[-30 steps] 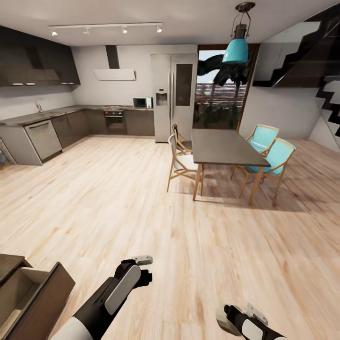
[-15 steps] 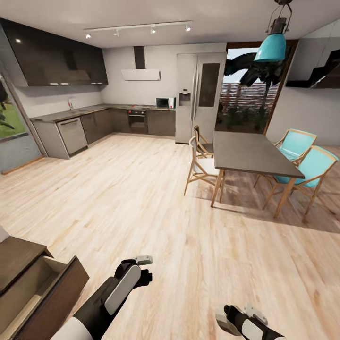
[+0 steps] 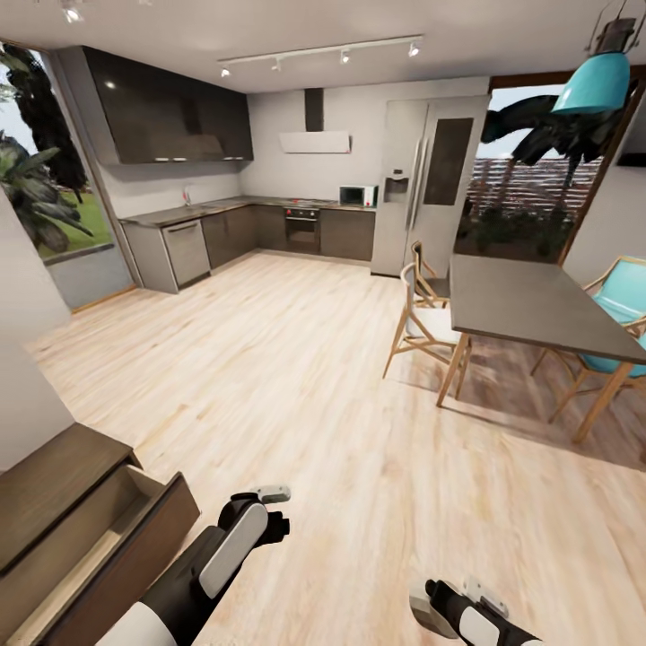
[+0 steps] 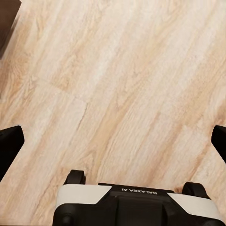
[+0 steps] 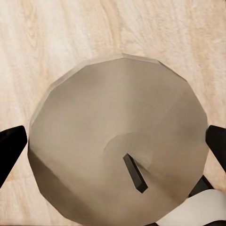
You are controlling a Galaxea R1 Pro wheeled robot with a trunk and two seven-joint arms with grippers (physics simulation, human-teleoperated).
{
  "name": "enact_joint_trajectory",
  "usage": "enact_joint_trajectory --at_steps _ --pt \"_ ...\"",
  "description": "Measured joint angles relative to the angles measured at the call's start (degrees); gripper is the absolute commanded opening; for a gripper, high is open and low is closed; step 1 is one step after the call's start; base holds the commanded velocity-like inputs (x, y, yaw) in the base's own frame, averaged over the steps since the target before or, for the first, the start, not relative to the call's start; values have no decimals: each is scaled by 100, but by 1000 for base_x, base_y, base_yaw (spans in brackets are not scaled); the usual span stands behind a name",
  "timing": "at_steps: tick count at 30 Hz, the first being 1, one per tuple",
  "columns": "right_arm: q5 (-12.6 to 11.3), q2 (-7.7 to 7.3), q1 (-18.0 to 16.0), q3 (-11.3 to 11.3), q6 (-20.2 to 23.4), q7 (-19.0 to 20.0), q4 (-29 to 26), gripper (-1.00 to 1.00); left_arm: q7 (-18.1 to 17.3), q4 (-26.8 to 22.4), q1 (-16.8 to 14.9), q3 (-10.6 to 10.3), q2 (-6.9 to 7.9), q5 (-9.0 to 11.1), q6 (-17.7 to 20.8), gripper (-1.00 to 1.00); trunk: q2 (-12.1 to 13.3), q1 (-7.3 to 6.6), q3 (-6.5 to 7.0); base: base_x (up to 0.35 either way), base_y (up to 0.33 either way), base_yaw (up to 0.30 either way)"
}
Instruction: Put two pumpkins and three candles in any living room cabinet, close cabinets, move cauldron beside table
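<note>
Item: stubby tan-brown candle (image 5: 117,146), pinched in right gripper (image 3: 429,606). Left gripper (image 4: 113,141) spread, empty. Dark brown wooden cabinet (image 3: 54,484), drawer open beside robot: candle unstowed, closing outstanding.

The floor (image 3: 296,386) is light wood with pale stripes. The cabinet (image 3: 54,502) is dark brown. The candle (image 5: 117,146) is tan with a black wick (image 5: 135,173). The lamp (image 3: 603,82) and chair (image 3: 628,305) are blue-green. The table (image 3: 529,305) is grey.
</note>
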Motion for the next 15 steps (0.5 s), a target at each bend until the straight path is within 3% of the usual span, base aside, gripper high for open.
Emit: enact_joint_trajectory --at_steps 8,15 --pt "0 0 0 0 0 1 0 -100 0 0 0 -2 -3 4 0 100 0 0 0 78 -100 290" --pt "0 0 0 1 -1 1 1 -100 0 0 0 -7 -4 5 -1 100 0 0 0 89 -181 290"
